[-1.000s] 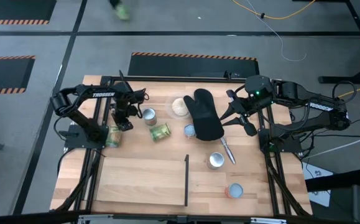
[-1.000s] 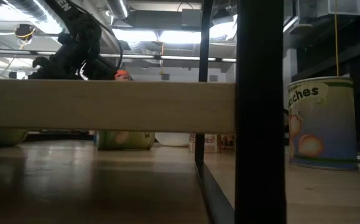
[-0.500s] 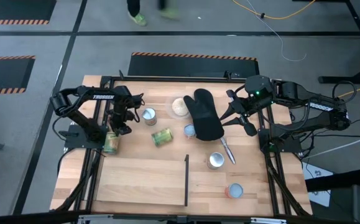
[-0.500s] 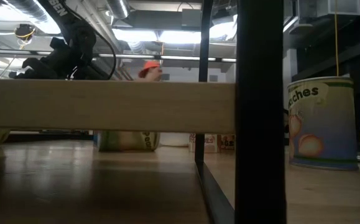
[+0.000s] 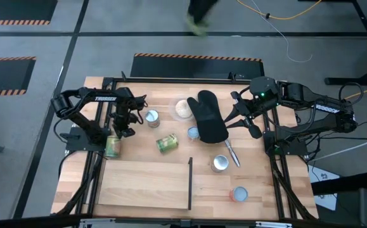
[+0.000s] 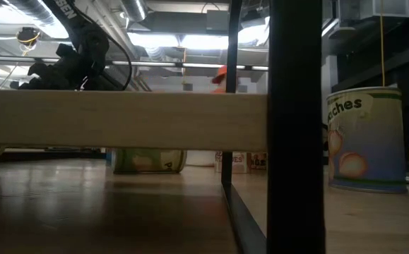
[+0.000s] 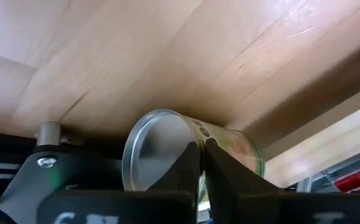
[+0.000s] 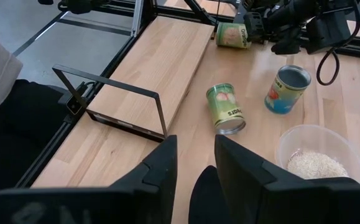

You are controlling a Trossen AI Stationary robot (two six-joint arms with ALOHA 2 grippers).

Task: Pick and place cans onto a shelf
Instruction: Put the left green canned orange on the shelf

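Observation:
My left gripper [image 5: 123, 129] is shut with nothing between its fingers [image 7: 202, 163], just over a can [image 5: 112, 147] that lies on its side at the table's left edge, open silvery end [image 7: 158, 149] toward the wrist camera. A green-label can [image 5: 166, 143] lies on its side mid-table. One can [image 5: 151, 118] stands near the bowl; more stand at the right [image 5: 219, 163]. The shelf [image 5: 142, 183], a light plank with a black strip [image 5: 190, 183], lies near the front. My right gripper [image 5: 245, 121] hangs open by the mitt, with nothing in it. My left gripper's shut fingertips [image 7: 192, 165] stand in front of the lying can's upper side [image 7: 229, 146], coming down at a slant. I cannot tell whether they touch it. The can rests on the table, not lifted.
A black oven mitt [image 5: 208, 117], a clear bowl of grains [image 5: 183, 109] and a metal utensil [image 5: 232, 152] lie at the middle and right. A can with a peach label [image 6: 365, 141] stands near the front right. A person walks past beyond the far edge.
My left gripper has shut without taking hold. The can at the left edge has slipped toward the near left. The green-label can has rolled toward the near edge. The person behind has walked to the right.

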